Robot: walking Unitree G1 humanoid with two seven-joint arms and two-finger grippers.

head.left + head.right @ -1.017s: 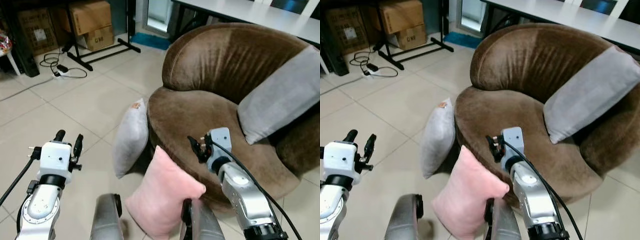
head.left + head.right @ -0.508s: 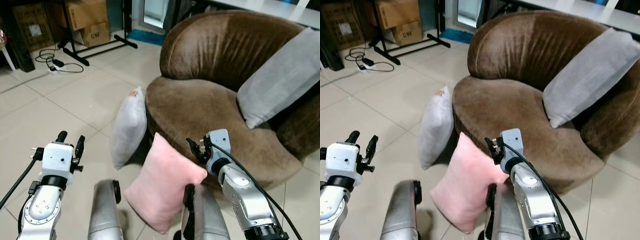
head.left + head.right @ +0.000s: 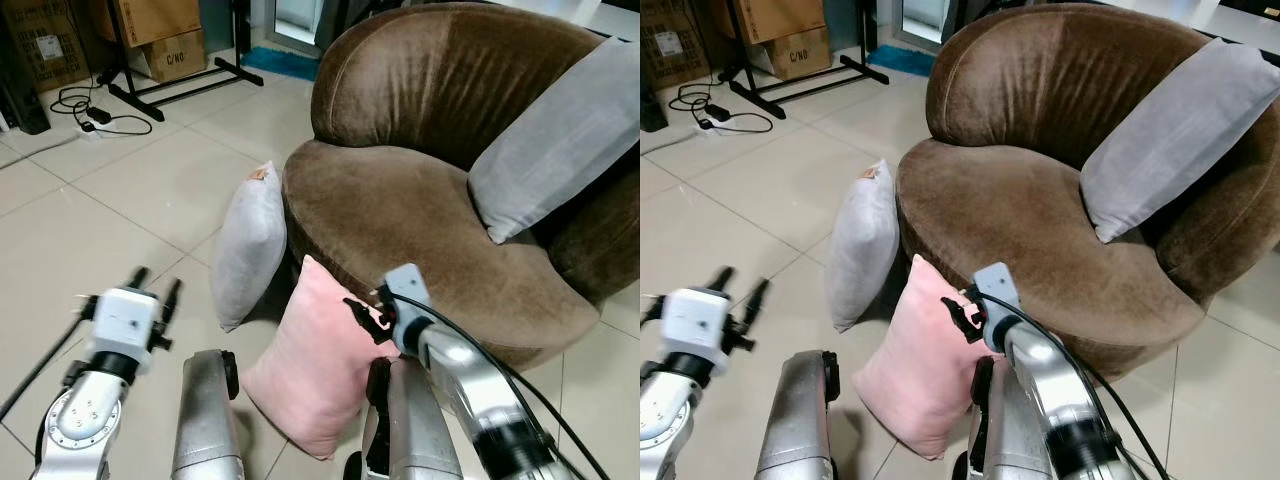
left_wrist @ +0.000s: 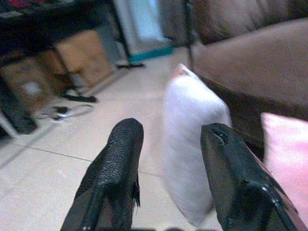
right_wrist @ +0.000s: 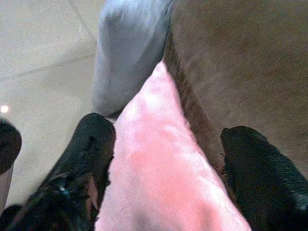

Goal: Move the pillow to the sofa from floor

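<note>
Since 0.5 s ago the right gripper has dropped, fingers apart astride the pink pillow, which leans on the brown sofa front edge. Left gripper hovers parted above tiled floor.

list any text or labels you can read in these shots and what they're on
"C/NO" or similar, dark print on the small cardboard box on the floor; too small to read surely.
White label on the box further left: print too small to read.
No text on the pillows or sofa.
</note>
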